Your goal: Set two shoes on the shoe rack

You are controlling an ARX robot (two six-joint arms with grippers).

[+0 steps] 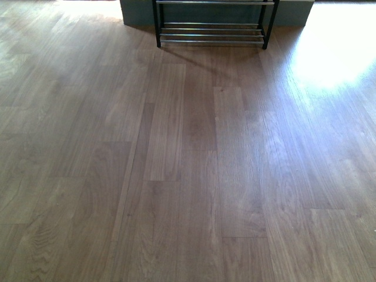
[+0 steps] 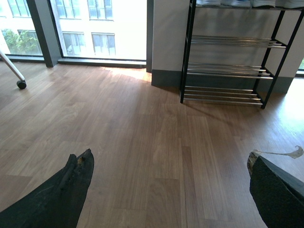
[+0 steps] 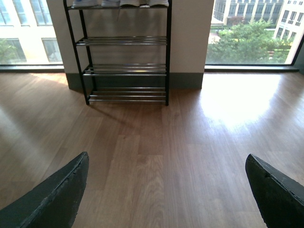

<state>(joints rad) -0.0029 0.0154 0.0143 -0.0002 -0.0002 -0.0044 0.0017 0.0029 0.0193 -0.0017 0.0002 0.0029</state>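
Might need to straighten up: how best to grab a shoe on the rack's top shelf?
Probably from the front: the rack backs onto a wall and posts flank its sides. Only the shoes' white soles show, so pinch across a sole's width; the uppers are cut off.

There is one shoe rack point(image 3: 124, 52), at the upper left of the right wrist picture, and on it I count four tiers of chrome rods there; in the front picture, at the top centre, only its lowest tiers are visible. On the top tier, at the very top edge of that picture, white soles of shoes point(image 3: 121, 3) are seen, maybe four, but they are cut off and I cannot count them surely. Each wrist picture shows two dark jaws at its lower corners, and the left wrist picture has one small caster wheel point(image 2: 21, 84) at the left edge.
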